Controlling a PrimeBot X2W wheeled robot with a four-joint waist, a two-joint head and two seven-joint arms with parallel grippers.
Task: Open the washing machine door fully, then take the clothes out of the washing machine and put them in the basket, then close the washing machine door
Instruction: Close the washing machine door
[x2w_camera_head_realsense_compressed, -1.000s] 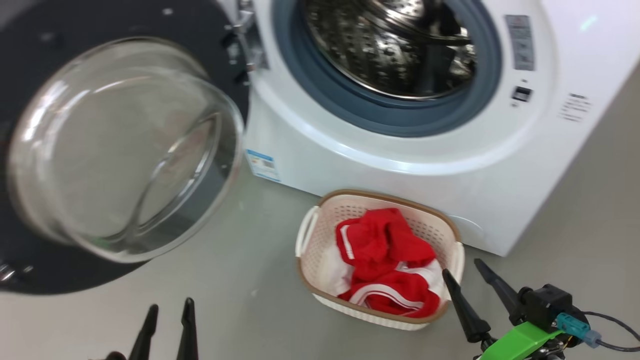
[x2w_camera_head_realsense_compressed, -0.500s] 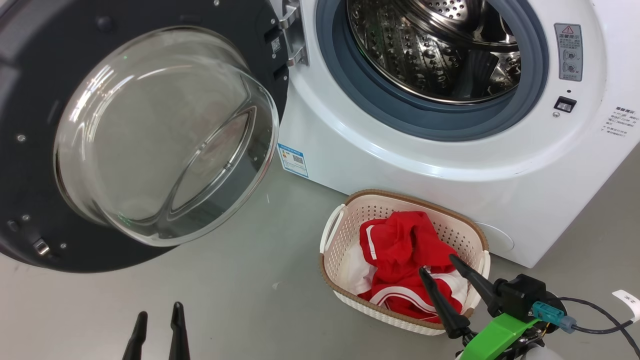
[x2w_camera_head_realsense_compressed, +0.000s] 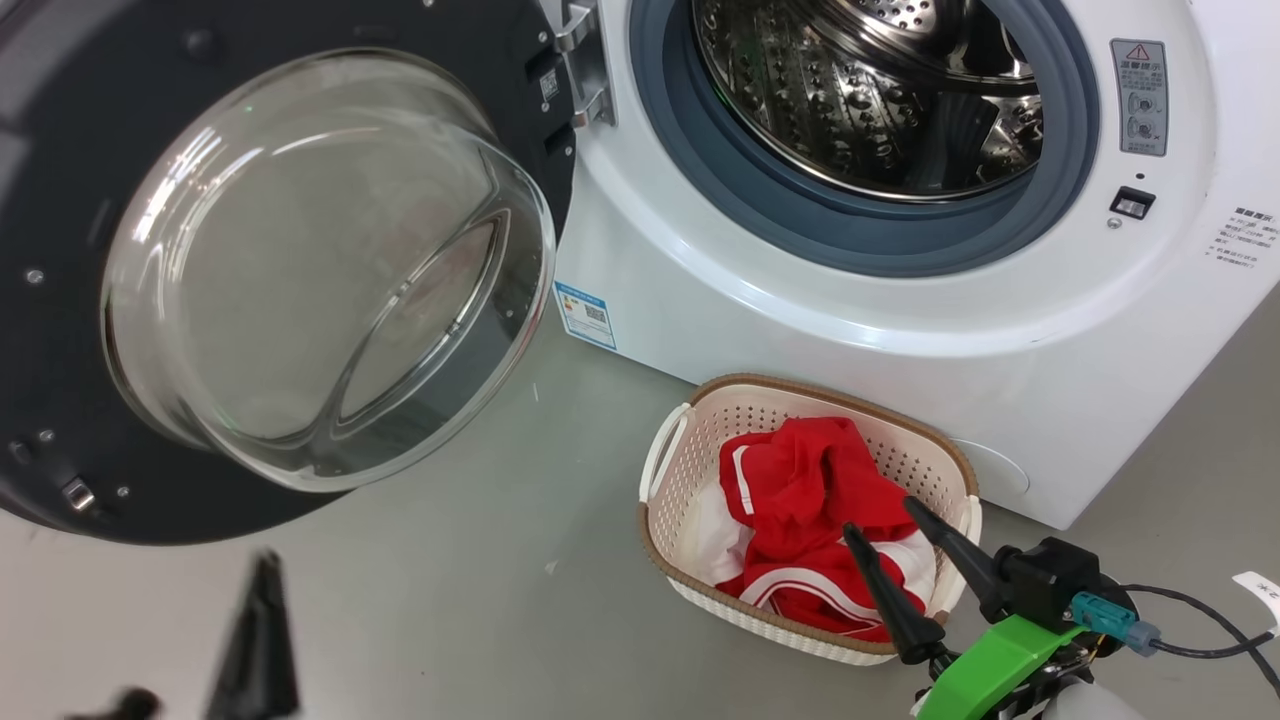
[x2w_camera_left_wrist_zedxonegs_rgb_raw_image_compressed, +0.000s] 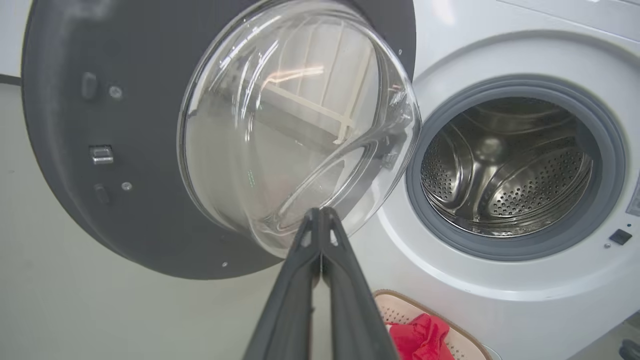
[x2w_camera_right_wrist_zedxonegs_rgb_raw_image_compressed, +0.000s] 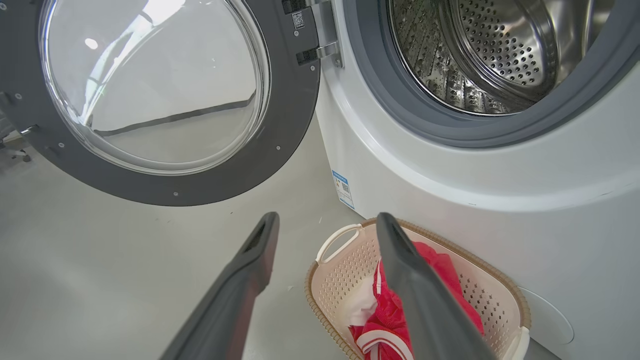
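- Clothes (x2w_camera_head_realsense_compressed: 800, 500) lie heaped in the basket (x2w_camera_head_realsense_compressed: 700, 440), which sits on the floor (x2w_camera_head_realsense_compressed: 480, 600) right against the front of the washing machine (x2w_camera_head_realsense_compressed: 800, 330), below its opening.
- What shows of the drum (x2w_camera_head_realsense_compressed: 870, 90) looks bare. Its lowest front part is hidden behind the grey rubber ring (x2w_camera_head_realsense_compressed: 700, 200), so a leftover garment could be missed and then trapped.
- By my reading, closing is the step in hand: the door (x2w_camera_head_realsense_compressed: 320, 270) hangs wide open to the left, glass bowl facing out.
- Left end effector (x2w_camera_left_wrist_zedxonegs_rgb_raw_image_compressed: 320, 212) has its fingers pressed together on nothing and points at the lower edge of the glass bowl. I cannot tell whether it touches.
- Risk: a push on that curved, slick glass could skid off sideways and turn the door little. The flat black rim looks the safer place to push.
- Risk: a push close to the hinge (x2w_camera_head_realsense_compressed: 575, 60) gives poor leverage, and the door may stall partway.
- Right end effector (x2w_camera_head_realsense_compressed: 880, 517) is spread and empty, hovering over the near right edge of the basket. If it lingers there, the swinging door or the left arm could strike it.
- Risk: nudging the basket could tip it and spill the red heap.
- Risk: too gentle a final push may leave the door ajar, not latched.
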